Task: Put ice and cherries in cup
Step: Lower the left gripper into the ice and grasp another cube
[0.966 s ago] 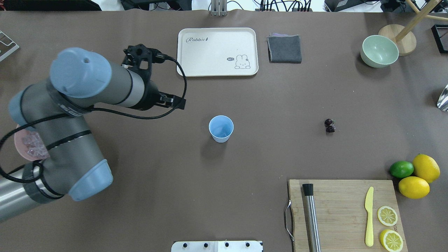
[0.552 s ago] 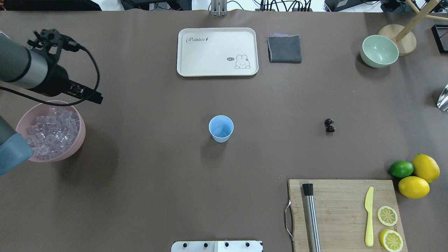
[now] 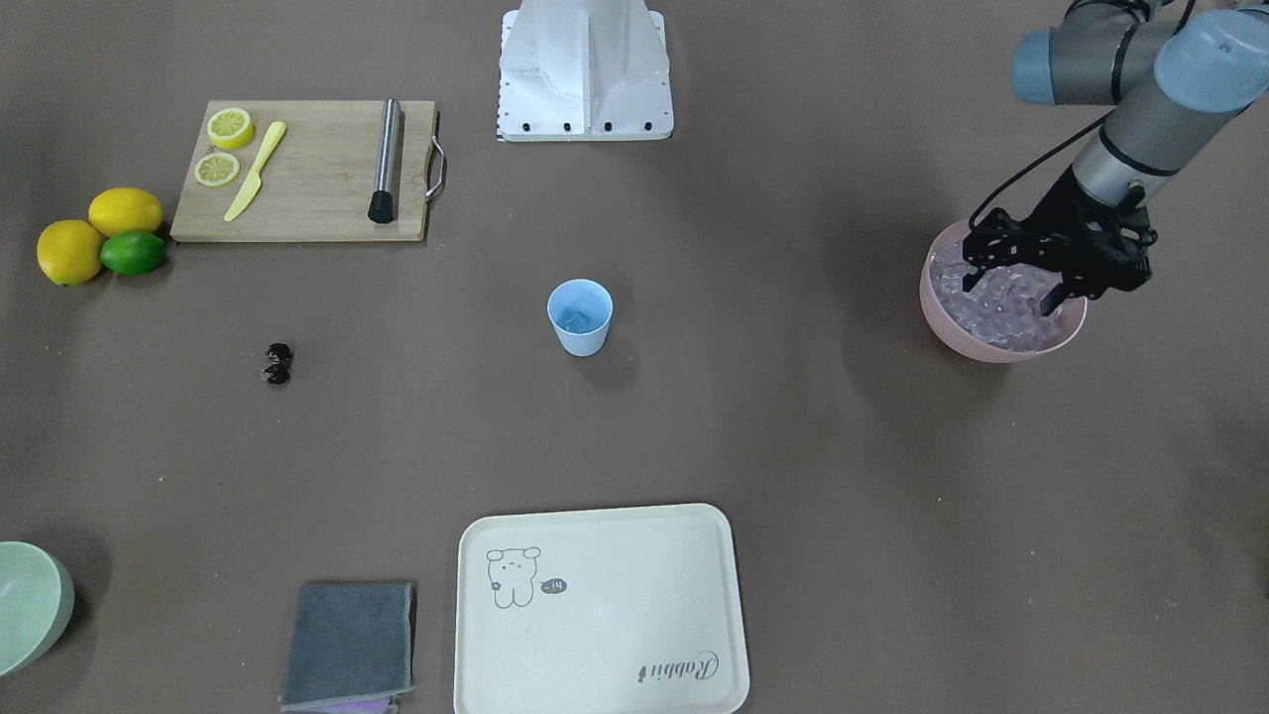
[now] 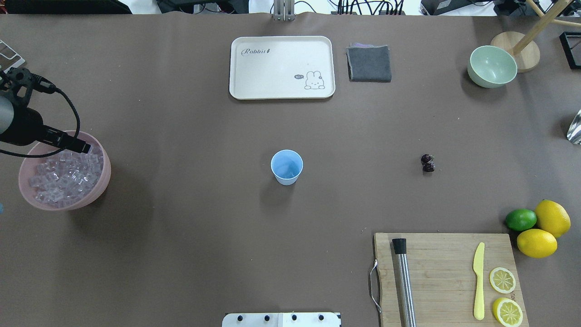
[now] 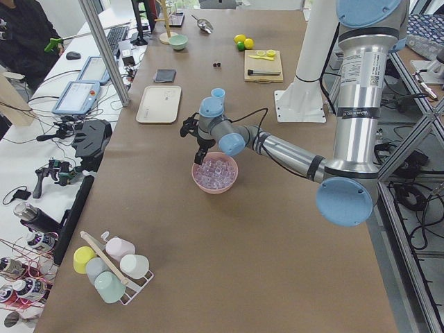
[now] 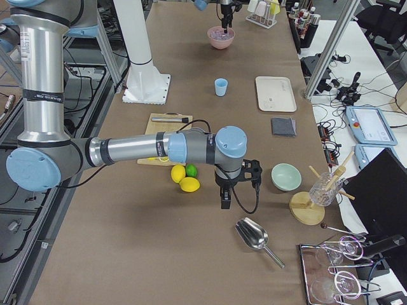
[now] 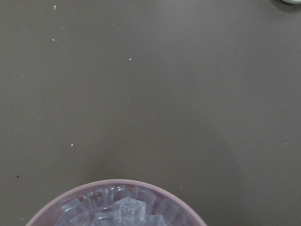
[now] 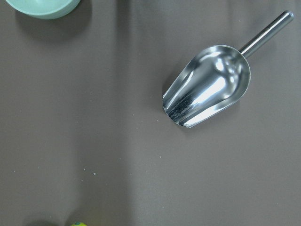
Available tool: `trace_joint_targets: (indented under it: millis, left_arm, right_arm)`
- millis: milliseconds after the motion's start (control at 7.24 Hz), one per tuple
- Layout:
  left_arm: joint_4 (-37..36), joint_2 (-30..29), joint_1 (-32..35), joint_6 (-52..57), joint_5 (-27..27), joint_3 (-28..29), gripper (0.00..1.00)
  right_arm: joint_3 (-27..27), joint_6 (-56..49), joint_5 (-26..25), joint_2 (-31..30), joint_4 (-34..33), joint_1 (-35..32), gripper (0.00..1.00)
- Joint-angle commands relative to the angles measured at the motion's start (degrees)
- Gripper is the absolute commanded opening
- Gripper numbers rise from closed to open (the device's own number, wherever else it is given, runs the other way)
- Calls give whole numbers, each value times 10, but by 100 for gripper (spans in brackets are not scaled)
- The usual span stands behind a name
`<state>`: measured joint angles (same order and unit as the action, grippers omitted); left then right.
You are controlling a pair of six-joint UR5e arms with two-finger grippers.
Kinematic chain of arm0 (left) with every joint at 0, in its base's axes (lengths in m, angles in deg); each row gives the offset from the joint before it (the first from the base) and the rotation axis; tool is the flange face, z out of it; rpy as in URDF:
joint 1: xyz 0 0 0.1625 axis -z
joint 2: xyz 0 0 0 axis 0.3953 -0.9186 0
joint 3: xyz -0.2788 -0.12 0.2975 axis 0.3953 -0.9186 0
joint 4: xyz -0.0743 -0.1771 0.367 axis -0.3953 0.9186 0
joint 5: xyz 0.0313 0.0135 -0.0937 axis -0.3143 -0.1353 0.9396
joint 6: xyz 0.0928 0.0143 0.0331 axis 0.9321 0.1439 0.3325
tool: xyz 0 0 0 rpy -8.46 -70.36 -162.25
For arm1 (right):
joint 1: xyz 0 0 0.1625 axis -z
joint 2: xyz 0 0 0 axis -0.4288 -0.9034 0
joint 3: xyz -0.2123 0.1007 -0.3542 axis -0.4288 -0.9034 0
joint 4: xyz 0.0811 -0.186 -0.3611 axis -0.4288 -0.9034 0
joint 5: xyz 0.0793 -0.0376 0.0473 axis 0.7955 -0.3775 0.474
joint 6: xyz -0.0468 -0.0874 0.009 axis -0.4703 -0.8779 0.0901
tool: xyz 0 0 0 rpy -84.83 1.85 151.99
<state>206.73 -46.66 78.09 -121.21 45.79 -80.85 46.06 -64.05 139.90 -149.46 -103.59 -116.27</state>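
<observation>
Spreading its things well apart, the table (image 3: pixel 793 446) makes every carry a long one: a cube lost between the far left side and the middle would skid off across the bare surface. The left arm (image 3: pixel 1140 119) reaches steeply down over the pink bowl (image 3: pixel 977 342). A descent too near the rim could shove or tip that bowl, which looks light. The left gripper (image 3: pixel 1009 286) hangs just above the heap with its fingers spread and nothing between them; if it closes on several cubes at once, extras may drop out on the lift. The right gripper (image 6: pixel 224 198) hovers at the other end near a metal scoop (image 8: pixel 207 87); whether it is spread or closed I cannot tell. The cup (image 3: pixel 580 315) stands upright mid-table, small and tapered, probably easy to knock over should a finger clip its rim. Whether it holds anything yet I cannot tell. The ice (image 3: pixel 1001 307) fills the bowl, glossy and likely slippery, so a cube may squirt from a loose pinch. The cherries (image 3: pixel 278 363) lie on the table well off to the robot's right of the cup, tiny and round, apt to roll if nudged.
</observation>
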Motion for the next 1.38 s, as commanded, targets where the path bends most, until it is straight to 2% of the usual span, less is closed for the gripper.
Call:
trace_joint_targets:
  millis: [0, 552, 828, 966, 1242]
  left_arm:
    - [27, 6, -1, -2, 0, 27, 98]
    - [40, 21, -8, -3, 2, 23, 98]
    - [43, 22, -8, -10, 56, 17, 98]
    - [79, 21, -9, -54, 60, 28, 98]
    - [116, 28, -12, -63, 74, 54, 98]
  right_arm:
    - [2, 0, 0, 1, 1, 0, 100]
    - [0, -1, -3, 0, 12, 0, 100]
    - [0, -1, -4, 1, 13, 0, 100]
    - [1, -1, -4, 1, 13, 0, 100]
    - [3, -1, -5, 0, 13, 0, 100]
